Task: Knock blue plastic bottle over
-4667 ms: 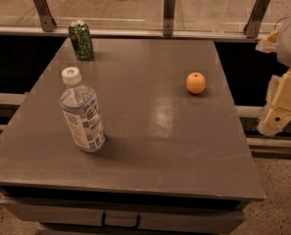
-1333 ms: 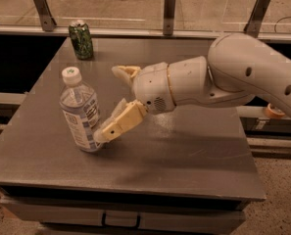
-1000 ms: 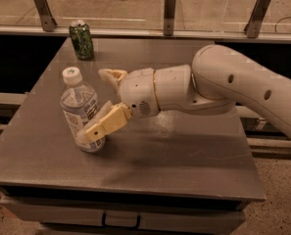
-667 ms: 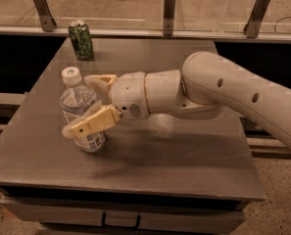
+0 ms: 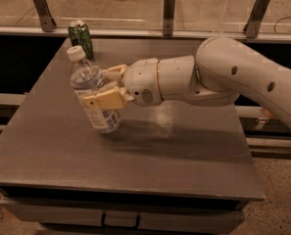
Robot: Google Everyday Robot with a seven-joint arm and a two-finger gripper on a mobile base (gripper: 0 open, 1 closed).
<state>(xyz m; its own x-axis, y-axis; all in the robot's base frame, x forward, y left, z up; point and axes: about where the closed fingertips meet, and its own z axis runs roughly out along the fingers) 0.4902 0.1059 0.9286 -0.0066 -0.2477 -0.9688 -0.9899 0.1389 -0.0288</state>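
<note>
- Camera view: the blue plastic bottle (image 5: 100,117) is seen on the left half of the bench (image 5: 159,155), nearer the near edge than the far one. It is tilted, with its white cap leaning toward the far left corner and its base off the surface.
- The gripper (image 5: 97,86) is placed against the bottle's right side. Its fingers are closed on the bottle, the nearer one laid across the label and the farther one showing just behind the bottle's shoulder.
- The arm (image 5: 233,72) is stretched in from the right edge, low over the bench.
- A green can (image 5: 81,35) is left upright at the far edge, just behind the bottle and apart from it.
- The bottle is judged to be held: it is tipped but not yet down.
- A turn of the gripper is called for, so that the bottle is brought onto its side and laid flat, with the can kept clear.
</note>
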